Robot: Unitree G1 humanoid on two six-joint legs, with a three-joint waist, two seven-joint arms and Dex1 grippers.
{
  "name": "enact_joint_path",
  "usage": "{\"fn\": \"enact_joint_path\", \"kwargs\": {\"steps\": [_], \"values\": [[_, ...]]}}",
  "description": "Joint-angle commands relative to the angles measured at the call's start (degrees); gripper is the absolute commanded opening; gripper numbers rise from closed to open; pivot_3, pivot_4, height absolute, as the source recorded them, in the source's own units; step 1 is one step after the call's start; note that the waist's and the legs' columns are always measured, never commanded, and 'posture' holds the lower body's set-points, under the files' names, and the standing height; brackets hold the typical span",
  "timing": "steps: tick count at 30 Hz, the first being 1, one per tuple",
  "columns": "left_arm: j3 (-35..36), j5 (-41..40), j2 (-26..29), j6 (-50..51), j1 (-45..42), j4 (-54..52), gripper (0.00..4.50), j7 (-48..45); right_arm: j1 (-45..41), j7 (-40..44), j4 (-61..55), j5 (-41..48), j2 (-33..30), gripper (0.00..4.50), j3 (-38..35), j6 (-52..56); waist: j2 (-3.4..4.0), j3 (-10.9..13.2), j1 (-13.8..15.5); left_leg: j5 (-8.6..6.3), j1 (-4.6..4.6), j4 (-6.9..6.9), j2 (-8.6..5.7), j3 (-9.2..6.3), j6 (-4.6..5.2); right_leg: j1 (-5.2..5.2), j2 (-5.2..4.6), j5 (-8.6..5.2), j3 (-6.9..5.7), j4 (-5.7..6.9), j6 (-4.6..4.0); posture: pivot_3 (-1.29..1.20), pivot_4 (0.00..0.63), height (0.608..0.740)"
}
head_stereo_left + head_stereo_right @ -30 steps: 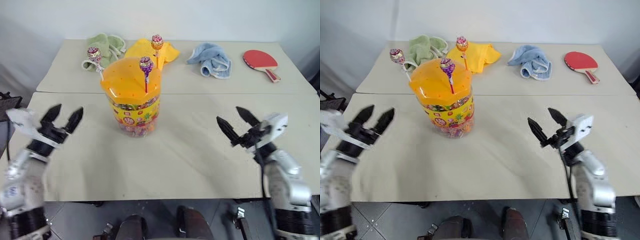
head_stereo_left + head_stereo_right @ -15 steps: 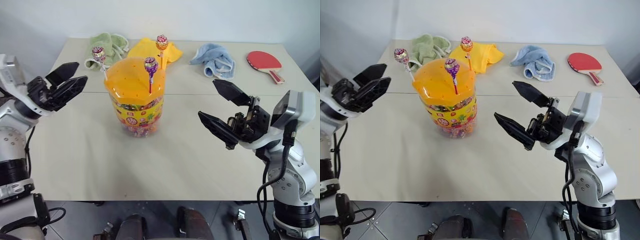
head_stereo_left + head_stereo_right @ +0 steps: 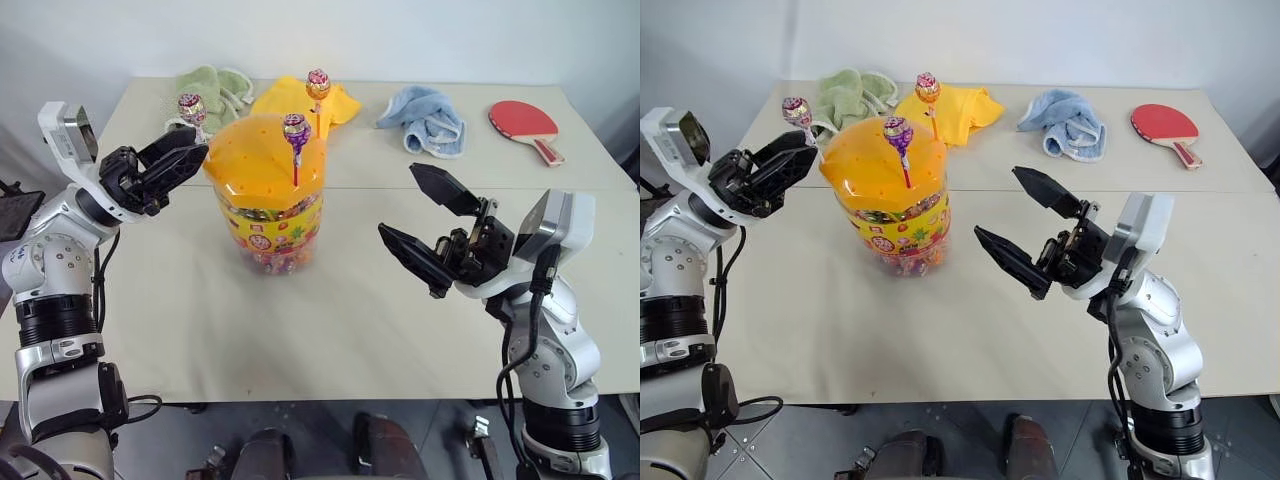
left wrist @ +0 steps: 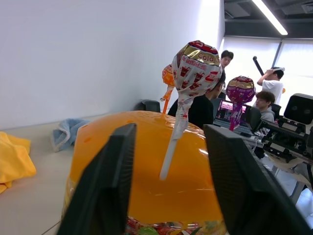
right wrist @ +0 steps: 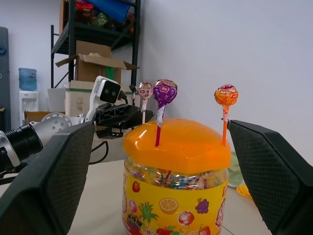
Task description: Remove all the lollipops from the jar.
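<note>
The jar (image 3: 265, 215), a clear tub with an orange domed lid (image 3: 258, 160), stands on the table left of centre. Three lollipops stick up from the lid: pink (image 3: 191, 107) at its left edge, purple (image 3: 295, 126) in front, orange (image 3: 317, 83) at the back. My left gripper (image 3: 198, 153) reaches in from the left at the pink lollipop (image 4: 195, 63). In the left wrist view its fingers (image 4: 115, 171) stand apart on either side of the stick, with a gap on each side. My right gripper (image 3: 396, 200) hangs wide open to the right of the jar, pointing at it.
Along the table's far side lie a green towel (image 3: 212, 85), a yellow cloth (image 3: 290, 98), a blue towel (image 3: 425, 115) and a red paddle (image 3: 522, 120). Bare tabletop (image 3: 340, 310) spreads in front of the jar and between the arms.
Both arms rose and swung in toward the jar. The left gripper came right up to the pink lollipop and its fingers narrowed around the stick. The right gripper stayed wide open.
</note>
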Motion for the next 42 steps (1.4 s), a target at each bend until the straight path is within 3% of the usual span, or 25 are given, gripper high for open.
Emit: {"fn": "enact_joint_path", "kwargs": {"steps": [1,4,13,20,24,29,34,36,41,42], "values": [[0.6,0.0,0.7,0.1,-1.1,-0.2,0.90,-1.1,-0.4,0.1,-1.5,0.4,0.7,4.50,-0.3,-1.6,0.00,0.0,0.0,0.00,0.00,0.01,0.00,0.00,0.00,0.00,0.00,0.00,0.00,0.00,0.00,0.00,0.150,0.740],[0.8,-0.5,0.1,0.1,-1.6,0.1,0.05,-2.0,-0.2,0.6,-1.3,0.3,0.9,4.50,-0.1,-2.1,0.00,0.0,0.1,0.00,0.00,0.03,0.00,0.00,0.00,0.01,0.00,0.00,0.01,0.02,0.00,0.00,0.150,0.740],[3.6,-3.3,-1.4,2.0,-4.1,0.8,0.02,0.2,-3.4,0.8,-0.3,0.5,2.7,4.50,0.7,-2.8,0.00,0.0,0.1,0.00,0.00,0.04,0.00,-0.04,0.00,0.01,0.00,0.00,0.00,0.04,0.00,0.00,0.150,0.740],[14.9,-7.6,-1.1,1.7,-8.6,4.3,0.02,15.3,-5.6,3.2,1.3,1.2,1.3,4.50,0.9,-2.1,-0.06,0.0,0.0,0.00,-0.01,0.07,0.00,-0.12,0.00,0.01,-0.02,0.00,-0.02,0.08,0.00,0.00,0.150,0.740],[15.0,-0.6,8.1,5.2,0.1,2.2,0.02,21.3,-6.1,9.7,3.0,-1.2,-3.2,4.50,2.1,-2.4,-0.05,0.0,-1.5,0.00,0.02,-0.06,0.00,-0.12,0.00,0.00,-0.03,0.00,-0.03,0.06,0.00,0.00,0.150,0.740],[15.7,1.2,16.4,16.3,14.9,-4.4,0.02,25.1,-5.9,15.7,5.5,-1.7,-6.5,4.50,3.3,-2.3,-0.08,0.0,-1.6,0.00,0.04,-0.14,0.03,-0.14,-0.01,-0.01,-0.01,0.00,-0.06,0.04,0.00,0.00,0.150,0.740],[17.8,4.3,17.7,16.7,29.7,-12.4,0.02,24.2,-5.1,18.5,7.6,-1.8,-6.4,4.50,4.1,-2.5,-0.17,0.1,-1.0,-0.02,0.02,-0.06,0.04,-0.17,-0.02,0.01,-0.06,0.00,0.00,0.05,-0.01,0.00,0.150,0.740],[15.6,6.9,18.1,14.5,36.5,-16.0,0.02,20.8,-5.1,19.9,8.2,-3.0,-6.3,4.50,5.1,-3.3,-0.17,0.1,-1.0,-0.02,-0.01,-0.06,0.03,-0.20,-0.03,0.02,-0.05,-0.01,-0.03,0.01,-0.02,0.00,0.150,0.740],[14.1,10.4,17.2,10.0,39.6,-16.9,0.02,20.6,-4.3,20.7,8.9,-5.1,-6.3,4.50,5.5,-4.5,-0.15,0.1,-1.0,-0.03,-0.01,-0.07,0.09,-0.14,-0.07,-0.04,0.01,-0.04,-0.01,0.07,-0.08,0.00,0.150,0.740],[14.3,9.9,16.5,9.6,39.2,-17.0,0.20,20.5,-3.9,20.7,9.0,-5.4,-6.3,4.50,5.5,-4.7,-0.16,0.1,-1.0,-0.03,-0.01,-0.07,0.08,-0.13,-0.07,-0.04,0.01,-0.04,-0.01,0.06,-0.08,0.00,0.150,0.740]]}}
